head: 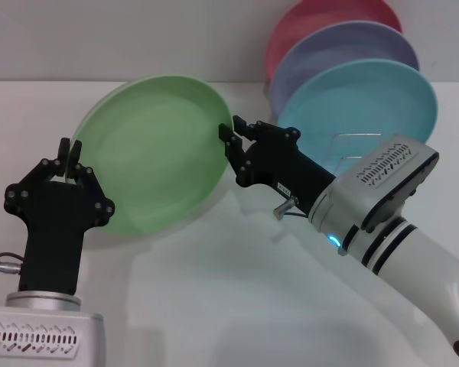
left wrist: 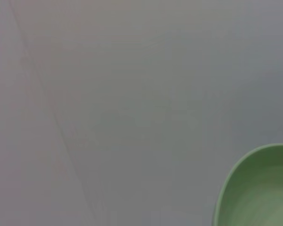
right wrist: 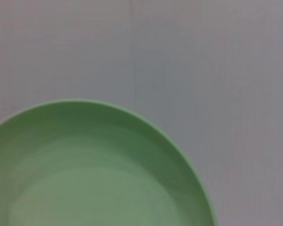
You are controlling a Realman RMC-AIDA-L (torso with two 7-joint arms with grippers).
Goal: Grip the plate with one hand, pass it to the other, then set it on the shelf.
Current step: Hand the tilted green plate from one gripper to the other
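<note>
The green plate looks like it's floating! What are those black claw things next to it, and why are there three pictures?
Those claws are a robot's two hands. The big picture comes from a camera on its head; the other two come from cameras on its wrists, so they mostly show plate and wall. The left gripper pinches one edge of the round light green plate, and the right gripper pinches the opposite edge, so it isn't floating. Behind stand a turquoise-blue plate, a lavender plate and a pink plate in a thin wire rack on the white table.

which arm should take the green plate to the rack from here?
Right. The right gripper is on the green plate's rim nearest the wire rack; the left gripper is on the far rim, away from the rack.
</note>
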